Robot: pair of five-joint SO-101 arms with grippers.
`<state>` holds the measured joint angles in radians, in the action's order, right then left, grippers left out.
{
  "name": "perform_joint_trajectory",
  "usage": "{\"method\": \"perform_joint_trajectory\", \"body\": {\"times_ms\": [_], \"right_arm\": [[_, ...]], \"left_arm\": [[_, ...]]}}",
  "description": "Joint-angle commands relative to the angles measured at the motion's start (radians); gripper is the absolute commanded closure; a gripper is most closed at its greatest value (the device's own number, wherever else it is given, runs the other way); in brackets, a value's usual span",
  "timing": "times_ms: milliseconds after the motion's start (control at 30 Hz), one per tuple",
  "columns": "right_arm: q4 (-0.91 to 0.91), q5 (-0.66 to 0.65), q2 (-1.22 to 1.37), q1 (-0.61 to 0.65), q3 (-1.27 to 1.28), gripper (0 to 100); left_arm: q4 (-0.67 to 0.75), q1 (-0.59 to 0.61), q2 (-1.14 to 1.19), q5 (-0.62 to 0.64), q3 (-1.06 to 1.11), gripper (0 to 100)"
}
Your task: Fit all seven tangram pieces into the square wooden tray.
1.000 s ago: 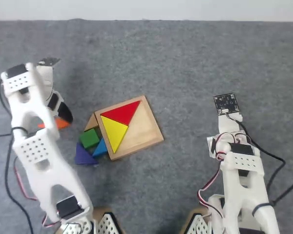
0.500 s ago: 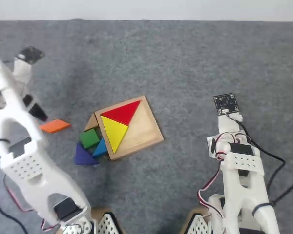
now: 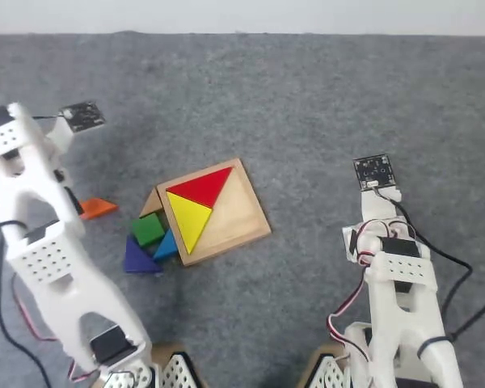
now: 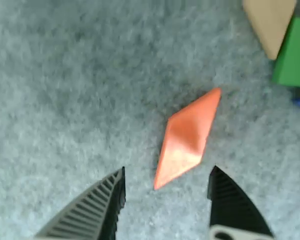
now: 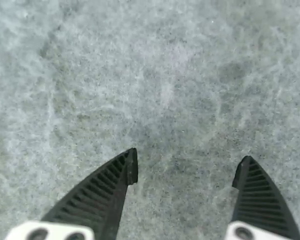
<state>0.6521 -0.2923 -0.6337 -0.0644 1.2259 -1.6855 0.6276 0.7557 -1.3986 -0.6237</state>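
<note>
High view: one red triangle [image 3: 202, 186] and one yellow triangle [image 3: 187, 220] lay in the square wooden tray [image 3: 238, 212]. Four pieces clustered at its edge, and one orange parallelogram [image 3: 97, 208] lay apart on the carpet [image 3: 307, 97].
Left wrist view: the left gripper [image 4: 167, 171] stood spread, the parallelogram's tip between its jaws.
Right wrist view: the right gripper [image 5: 189, 156] gaped over carpet.

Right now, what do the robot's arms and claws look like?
Both arms, the left arm and the right arm, are chunky white plastic with black motor blocks and panels dotted with small holes. Thin black, red and white cables loop along them. Each wrist carries a small black square board. The left gripper and right gripper have black, ribbed, pointed fingers.
</note>
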Motion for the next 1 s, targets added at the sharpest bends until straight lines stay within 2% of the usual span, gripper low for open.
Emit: {"method": "perform_joint_trajectory", "body": {"times_ms": [0,167,300,433,600,667,833,967], "right_arm": [[-0.015,-0.014,-0.022,0.008,-0.006,69.1],[-0.016,-0.014,-0.019,0.008,-0.006,69.1],[-0.016,-0.014,-0.019,0.008,-0.006,69.1],[-0.016,-0.012,-0.019,0.008,-0.006,69.1],[-0.016,-0.009,-0.019,0.008,-0.006,69.1],[-0.016,-0.009,-0.019,0.008,-0.006,69.1],[-0.015,-0.009,-0.022,0.008,-0.006,69.1],[-0.013,-0.009,-0.024,0.008,-0.006,69.1]], "left_arm": [[-0.017,-0.021,-0.009,-0.037,-0.038,74],[0.008,-0.026,-0.008,-0.037,0.044,74],[0.114,-0.026,-0.008,-0.035,0.136,74],[0.236,-0.037,-0.008,0.025,0.208,74],[0.284,-0.044,-0.008,0.035,0.260,74],[0.282,-0.048,-0.008,0.037,0.280,78],[0.281,-0.048,-0.009,0.143,0.314,100],[0.232,-0.055,-0.020,0.198,0.309,99]]}}
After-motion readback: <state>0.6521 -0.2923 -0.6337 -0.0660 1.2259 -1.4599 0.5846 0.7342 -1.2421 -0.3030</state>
